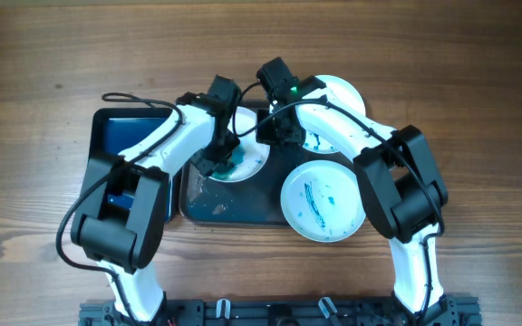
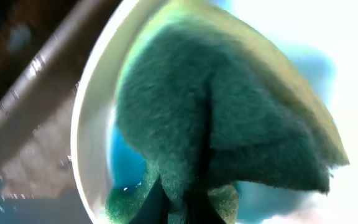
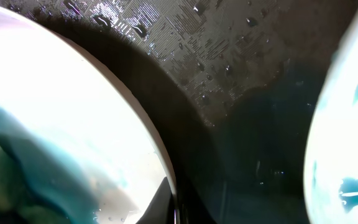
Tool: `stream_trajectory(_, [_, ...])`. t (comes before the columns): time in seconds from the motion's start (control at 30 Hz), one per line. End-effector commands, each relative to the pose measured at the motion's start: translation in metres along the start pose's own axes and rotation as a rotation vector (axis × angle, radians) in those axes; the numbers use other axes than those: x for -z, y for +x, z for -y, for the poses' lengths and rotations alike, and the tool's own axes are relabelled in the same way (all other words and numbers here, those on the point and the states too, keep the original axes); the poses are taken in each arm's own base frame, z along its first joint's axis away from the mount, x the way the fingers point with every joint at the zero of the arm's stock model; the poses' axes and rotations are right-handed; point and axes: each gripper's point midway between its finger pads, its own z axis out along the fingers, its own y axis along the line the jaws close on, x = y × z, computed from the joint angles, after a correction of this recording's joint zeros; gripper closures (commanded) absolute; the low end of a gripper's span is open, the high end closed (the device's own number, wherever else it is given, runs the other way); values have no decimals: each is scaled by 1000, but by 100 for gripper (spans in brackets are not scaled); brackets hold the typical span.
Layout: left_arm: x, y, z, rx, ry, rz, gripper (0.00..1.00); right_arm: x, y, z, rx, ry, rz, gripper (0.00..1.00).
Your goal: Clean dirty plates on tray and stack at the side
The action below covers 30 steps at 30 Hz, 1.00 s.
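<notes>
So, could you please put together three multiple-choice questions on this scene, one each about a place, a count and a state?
1. Where is the green sponge? A on the bare table; B on a white plate; C on the tray floor.
2. How many white plates show from overhead? A two; B three; C five.
3. What is the left gripper doing? A hanging open; B gripping a plate rim; C shut on the sponge.
Answers: 1 B, it presses on that plate's blue mess; 2 B, that one plus a far plate and a near plate; 3 C, its fingers pinch the sponge.
</notes>
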Motion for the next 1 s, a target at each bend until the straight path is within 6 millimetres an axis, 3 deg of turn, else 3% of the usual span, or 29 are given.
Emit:
stream_trajectory(0.0, [-8, 48, 7, -87, 45, -197, 96, -16, 3, 15, -21, 55, -13, 96])
stream_trajectory(0.1, [27, 39, 35, -375, 210, -159, 96, -16, 3, 15, -17, 55, -12, 96])
stream_trajectory(0.23, [120, -26, 53, -365, 406, 69, 96, -16, 4, 15, -5, 57, -17, 96])
stream_trajectory(0.3, [163, -67, 37, -282, 449, 213, 96, -15, 5, 11, 36, 35, -27, 96])
stream_trajectory(0.33, [184, -92, 16, -217, 439, 313, 96, -10, 4, 4, 67, 7, -27, 96])
stream_trajectory(0.43, [217, -135, -31, -81, 391, 480, 96, 14, -12, 0, 151, 31, 58, 96])
stream_trajectory(0.53, [214, -145, -54, -24, 355, 465, 96, 55, -31, 13, 232, 209, 214, 96])
stream_trajectory(0.63, [197, -141, -61, -22, 301, 412, 96, 102, -42, 27, 267, 458, 388, 96])
stream_trajectory(0.73, [186, -142, -60, -20, 279, 387, 96, 156, -43, 26, 315, 718, 580, 96])
stream_trajectory(0.8, [181, -141, -59, -23, 273, 371, 96, 199, -35, 14, 358, 903, 734, 96])
stream_trajectory(0.97, [175, -140, -57, -27, 270, 350, 96, 255, -7, -29, 473, 1122, 961, 95])
